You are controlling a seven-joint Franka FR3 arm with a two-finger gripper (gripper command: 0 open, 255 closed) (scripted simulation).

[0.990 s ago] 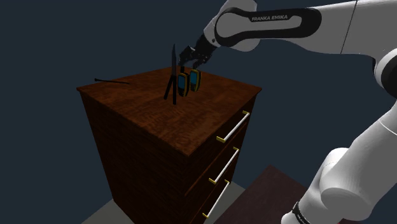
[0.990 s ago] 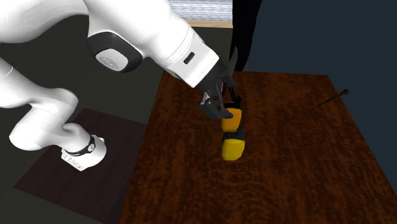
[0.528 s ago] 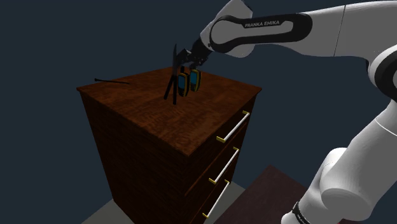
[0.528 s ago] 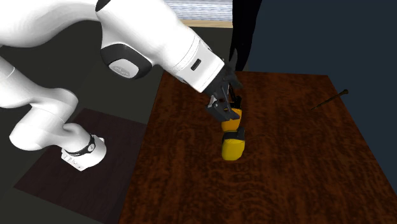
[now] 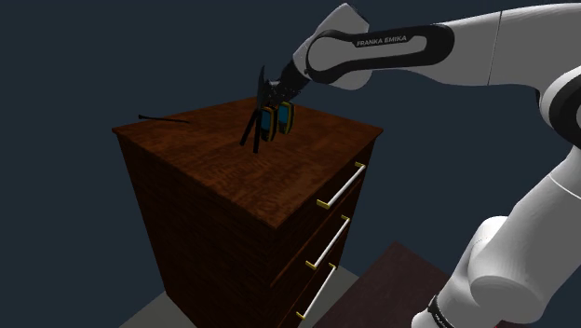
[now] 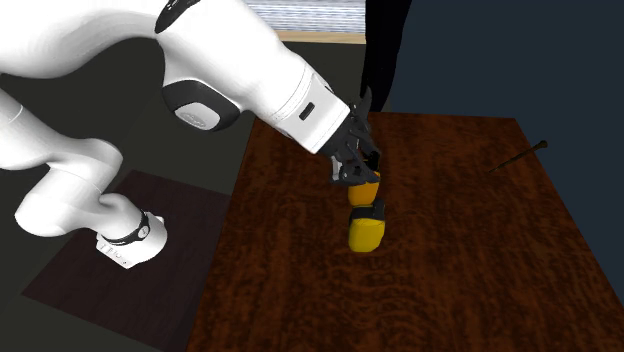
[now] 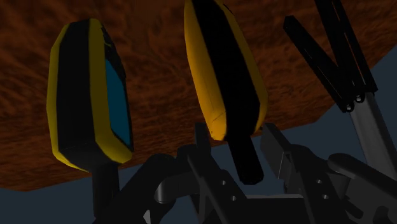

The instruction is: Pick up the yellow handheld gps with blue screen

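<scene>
Two yellow handheld GPS units with black trim stand upright side by side on a dark wooden dresser top (image 5: 223, 177). In the shoulder view my gripper (image 5: 271, 97) comes down from the right onto the left-hand unit (image 5: 268, 123) and is shut on its upper end. The wrist view has that unit (image 7: 222, 70) edge-on, its black antenna stub between my fingers, which press its sides. The other unit (image 7: 89, 95), beside it, shows its blue screen. From the second exterior view my gripper (image 6: 358, 170) covers the top of the held unit (image 6: 366, 190), and the free unit (image 6: 366, 228) stands just in front.
A black tripod-like object (image 5: 249, 119) stands right beside the held unit, away from the free one (image 7: 337, 57). A thin dark stick (image 6: 520, 158) lies near the dresser's far corner. Drawers with brass handles (image 5: 340, 191) face the stand. A dark mat (image 6: 120, 270) lies on the floor.
My gripper has come down a little over the GPS unit next to the tripod-like object and its fingers have gone from open to shut on it. Both units still stand where they were.
</scene>
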